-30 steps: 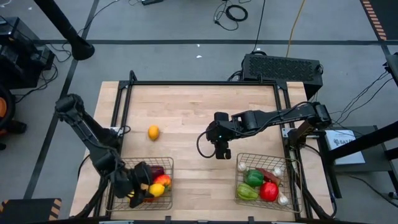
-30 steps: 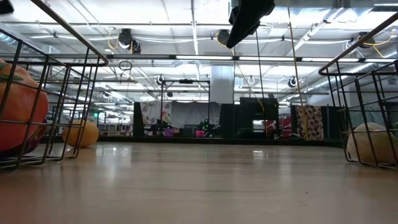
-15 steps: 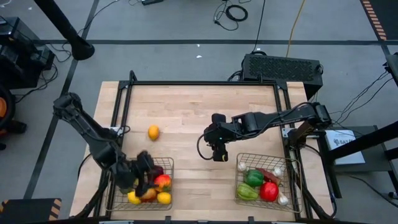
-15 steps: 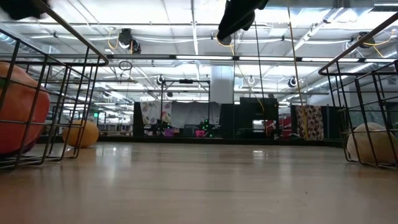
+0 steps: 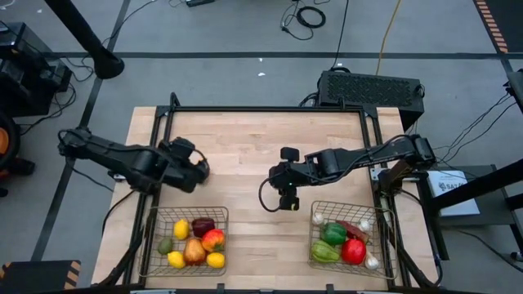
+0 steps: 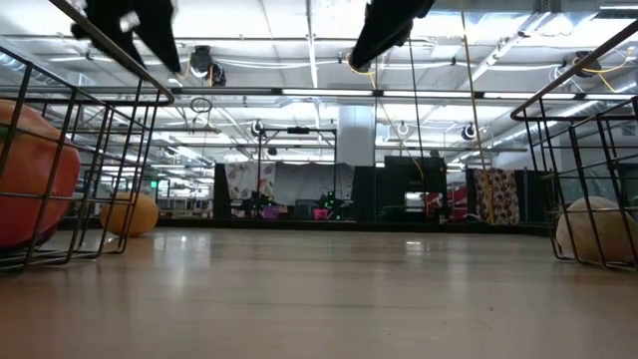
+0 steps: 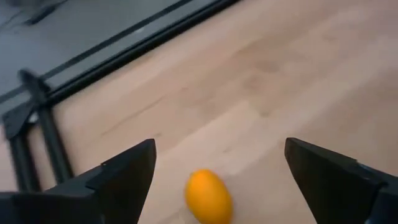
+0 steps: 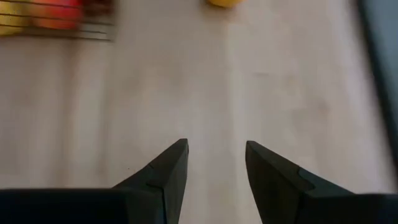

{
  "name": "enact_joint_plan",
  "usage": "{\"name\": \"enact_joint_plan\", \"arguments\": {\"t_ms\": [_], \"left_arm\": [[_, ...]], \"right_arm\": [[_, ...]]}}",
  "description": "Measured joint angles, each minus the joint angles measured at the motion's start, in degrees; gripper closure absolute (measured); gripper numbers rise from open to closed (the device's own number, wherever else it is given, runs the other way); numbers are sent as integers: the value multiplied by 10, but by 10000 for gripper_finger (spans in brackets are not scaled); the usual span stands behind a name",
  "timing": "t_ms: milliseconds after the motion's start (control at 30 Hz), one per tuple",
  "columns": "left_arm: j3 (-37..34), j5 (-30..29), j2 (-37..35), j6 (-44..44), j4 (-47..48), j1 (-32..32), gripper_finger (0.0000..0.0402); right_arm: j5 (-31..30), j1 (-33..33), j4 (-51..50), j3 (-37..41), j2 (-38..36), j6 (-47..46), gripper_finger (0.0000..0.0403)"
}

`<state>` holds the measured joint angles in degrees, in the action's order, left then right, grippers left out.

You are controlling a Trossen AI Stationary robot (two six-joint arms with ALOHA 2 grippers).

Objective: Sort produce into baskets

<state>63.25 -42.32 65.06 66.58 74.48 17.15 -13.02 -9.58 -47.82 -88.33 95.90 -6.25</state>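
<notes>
Left gripper (image 5: 196, 170) hovering wide open right over the last loose orange (image 7: 209, 196), nothing pinched yet. Right gripper (image 5: 287, 200) parked mid-table with fingers a little apart, empty, just waiting.

Going big to small: wooden table (image 5: 261, 135) mostly bare up top. Left basket (image 5: 185, 245) sitting at the near left edge with lemons, an apple and other fruit inside. Right basket (image 5: 350, 238) at the near right edge with green peppers (image 5: 331, 233), something red, a garlic bulb (image 5: 364, 222). Then that single orange out on the open wood, well apart from both baskets, up-table from the left one.

Stuff that could go sideways, guessing here: round and smooth, so probably rolls if one finger clips it first on the way down. Looks off-centre toward one finger in the left wrist view, so a straight drop might nudge it instead of straddling it. Also a chance of squirting out on the close if grabbed too high on the curve. Carry to the left basket looks short, but the wire rim could catch a low fingertip.

View differences: from the high view, orange hidden almost completely under the gripper, can see just a sliver of it. Left wrist view shows it clearly between the spread fingers. Low view catches it too (image 6: 131, 213), seen through the left basket's mesh, resting on the wood. Right wrist view catches a sliver of it at the far edge (image 8: 225, 2), plus a corner of the left basket.
</notes>
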Motion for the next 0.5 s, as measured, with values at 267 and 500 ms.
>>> {"name": "enact_joint_plan", "arguments": {"t_ms": [267, 500], "left_arm": [[-113, 3, 37, 142, -43, -20, 35], [-190, 54, 79, 219, -88, -38, 4]], "right_arm": [[-81, 1, -66, 0, 0, -31, 250], [-81, 1, -69, 0, 0, -19, 250]]}}
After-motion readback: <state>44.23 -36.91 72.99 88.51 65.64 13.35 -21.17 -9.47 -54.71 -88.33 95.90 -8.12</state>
